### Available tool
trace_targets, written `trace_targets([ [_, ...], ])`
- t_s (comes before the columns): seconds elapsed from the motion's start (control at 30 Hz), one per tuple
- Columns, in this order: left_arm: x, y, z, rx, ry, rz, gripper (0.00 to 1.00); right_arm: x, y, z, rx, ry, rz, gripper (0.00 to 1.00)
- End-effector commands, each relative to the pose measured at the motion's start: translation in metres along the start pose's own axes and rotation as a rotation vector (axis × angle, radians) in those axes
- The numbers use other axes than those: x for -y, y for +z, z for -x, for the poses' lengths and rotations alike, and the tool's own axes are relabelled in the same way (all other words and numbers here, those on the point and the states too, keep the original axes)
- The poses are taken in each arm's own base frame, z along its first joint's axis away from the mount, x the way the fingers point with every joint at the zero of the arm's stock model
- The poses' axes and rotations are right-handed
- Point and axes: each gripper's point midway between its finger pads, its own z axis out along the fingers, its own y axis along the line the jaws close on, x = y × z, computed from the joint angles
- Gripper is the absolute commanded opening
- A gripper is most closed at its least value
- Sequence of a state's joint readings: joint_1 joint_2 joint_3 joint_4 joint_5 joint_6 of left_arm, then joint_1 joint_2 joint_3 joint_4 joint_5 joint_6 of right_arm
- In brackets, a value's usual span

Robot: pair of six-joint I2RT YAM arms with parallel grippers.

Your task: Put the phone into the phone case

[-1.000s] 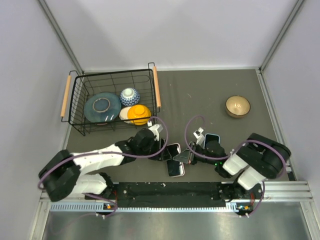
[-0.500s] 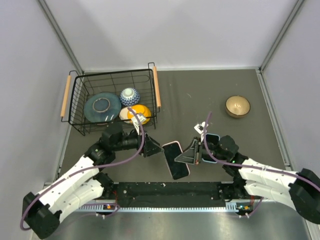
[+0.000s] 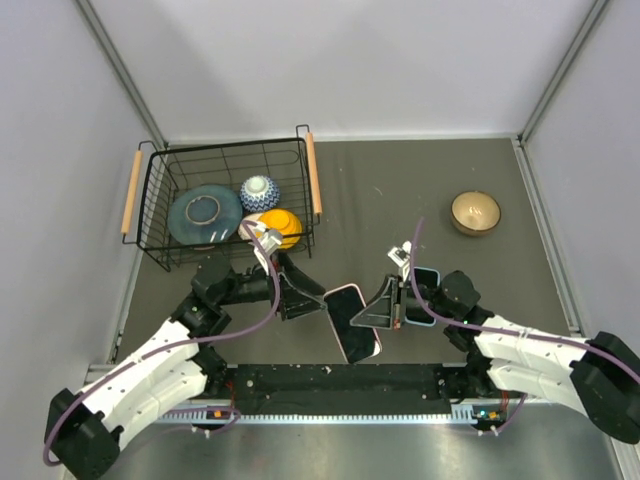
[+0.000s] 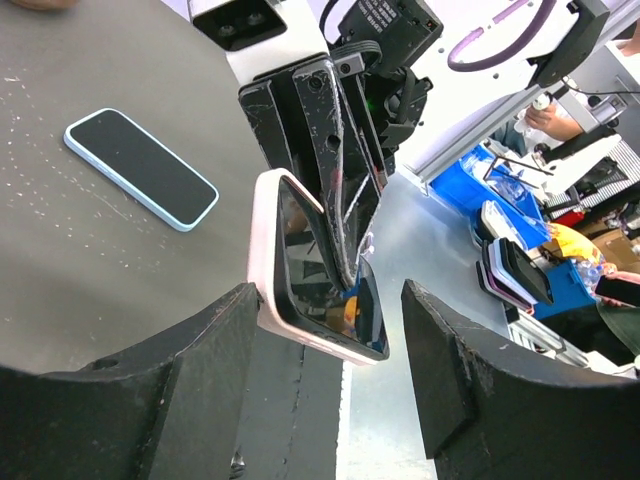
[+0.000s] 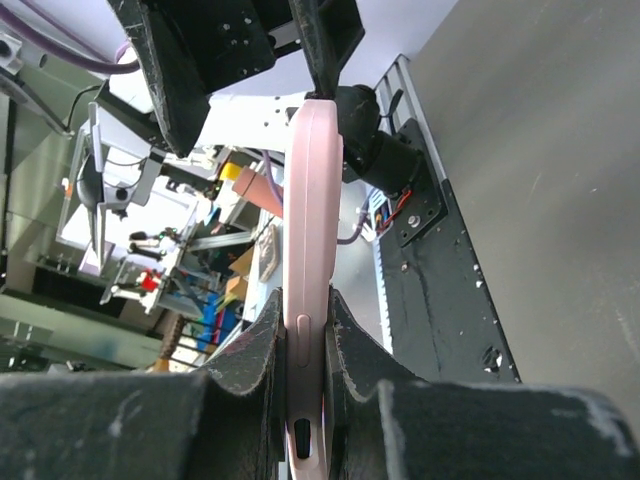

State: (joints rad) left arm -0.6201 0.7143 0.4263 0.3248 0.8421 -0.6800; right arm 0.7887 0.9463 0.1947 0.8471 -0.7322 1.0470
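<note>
Pulled back & opened wider on L gripper [image 3: 318, 302], now let go, phone case [image 4: 262, 240] just ahead of tips. Pinches case edge w/ R gripper [image 5: 305, 330]; phone [image 4: 298, 250] seated inside.

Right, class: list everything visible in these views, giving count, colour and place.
phone: one, black screen, in the pink case, centre front
phone case: one, pink, around the phone
second phone: one, black face with a light blue rim, flat on the table
basket: one, black wire, far left
plate: one, teal, in the basket
small bowl: one, blue and white, in the basket
orange bowl: one, in the basket
tan bowl: one, far right
table: one, dark grey
left fingers: black, open, by the case
right fingers: black, shut on the case
</note>
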Motion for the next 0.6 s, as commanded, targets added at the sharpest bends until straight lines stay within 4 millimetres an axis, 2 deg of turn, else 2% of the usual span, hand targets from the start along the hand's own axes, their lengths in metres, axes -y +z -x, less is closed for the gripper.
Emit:
trace_targets([
  [0.0,0.005,0.005,-0.003,-0.015,0.013,-0.061,0.66,-0.049,0.002,0.020,0.052,-0.111,0.190,0.02],
  [0.13,-0.001,0.006,-0.005,-0.010,0.002,-0.043,0.66,-0.052,0.000,0.020,0.057,-0.112,0.201,0.02],
  [0.23,-0.003,0.006,-0.005,-0.012,0.006,-0.030,0.67,-0.047,-0.001,0.018,0.053,-0.107,0.173,0.02],
  [0.43,0.000,0.006,-0.005,-0.006,0.001,-0.049,0.66,-0.047,0.000,0.019,0.050,-0.117,0.165,0.02],
  [0.47,0.005,0.006,-0.001,0.014,-0.003,-0.073,0.66,-0.049,0.000,0.019,0.050,-0.123,0.177,0.02],
  [0.53,0.004,0.007,-0.005,0.013,-0.040,-0.090,0.65,-0.045,0.001,0.015,0.035,-0.108,0.173,0.04],
  [0.57,0.009,0.008,-0.001,0.031,-0.046,-0.113,0.63,-0.046,0.001,0.015,0.036,-0.111,0.183,0.06],
])
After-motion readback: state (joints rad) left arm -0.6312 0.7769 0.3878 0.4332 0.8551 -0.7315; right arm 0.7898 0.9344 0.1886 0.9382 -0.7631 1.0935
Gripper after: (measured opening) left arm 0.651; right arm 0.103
